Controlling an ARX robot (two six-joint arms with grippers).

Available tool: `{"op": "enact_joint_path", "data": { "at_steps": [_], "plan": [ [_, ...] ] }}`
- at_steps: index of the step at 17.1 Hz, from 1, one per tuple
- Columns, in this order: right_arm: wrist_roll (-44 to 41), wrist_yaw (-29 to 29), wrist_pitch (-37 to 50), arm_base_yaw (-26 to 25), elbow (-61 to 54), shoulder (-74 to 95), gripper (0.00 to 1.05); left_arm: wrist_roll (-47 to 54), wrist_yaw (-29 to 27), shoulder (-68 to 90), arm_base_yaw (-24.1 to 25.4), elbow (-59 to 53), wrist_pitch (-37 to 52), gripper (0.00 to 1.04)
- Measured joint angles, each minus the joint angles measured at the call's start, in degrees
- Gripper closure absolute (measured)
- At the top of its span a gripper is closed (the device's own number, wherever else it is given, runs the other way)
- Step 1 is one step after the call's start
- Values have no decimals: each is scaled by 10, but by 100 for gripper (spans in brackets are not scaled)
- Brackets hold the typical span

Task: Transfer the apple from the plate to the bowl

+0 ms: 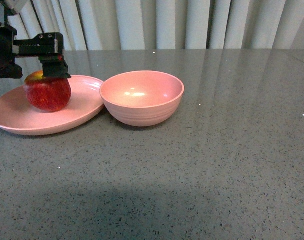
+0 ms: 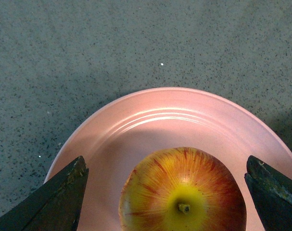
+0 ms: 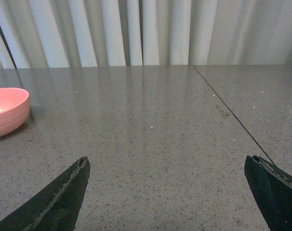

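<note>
The dark-red apple [image 1: 47,93] with a yellow patch at its stem sits on the shallow pale-pink plate [image 1: 21,122] at the far left. The deep pale-pink bowl [image 1: 141,97] stands empty just right of the plate, touching its rim. My left gripper [image 1: 46,70] hangs right above the apple, open. In the left wrist view the apple [image 2: 184,192] lies between the two wide-apart fingers [image 2: 64,197], not touched, over the plate [image 2: 150,115]. My right gripper [image 3: 170,192] is open and empty above bare table; it does not show in the front view. The bowl's edge [image 3: 6,113] shows in the right wrist view.
A grey speckled table [image 1: 217,150] carries everything. Pale curtains [image 1: 167,22] hang behind its far edge. A thin seam [image 3: 227,108] runs across the tabletop in the right wrist view.
</note>
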Motion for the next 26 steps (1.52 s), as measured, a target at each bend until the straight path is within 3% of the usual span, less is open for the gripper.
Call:
{"op": "enact_joint_path", "data": {
  "at_steps": [7,11,17,22,26],
  "plan": [
    [0,0,0,0,0,0,7,-4,5,25,0,-2,-1,7],
    [0,0,0,0,0,0,7,-5,6,24,-3,-5,4,34],
    [0,0,0,0,0,0,7,-4,6,-23,-9,9,-22,36],
    [0,0,0,0,0,0,7,-4,6,-77,-46,40,-31,37],
    [0,0,0,0,0,0,7,-2,-6,-99,-139,48,-39,37]
  ]
}}
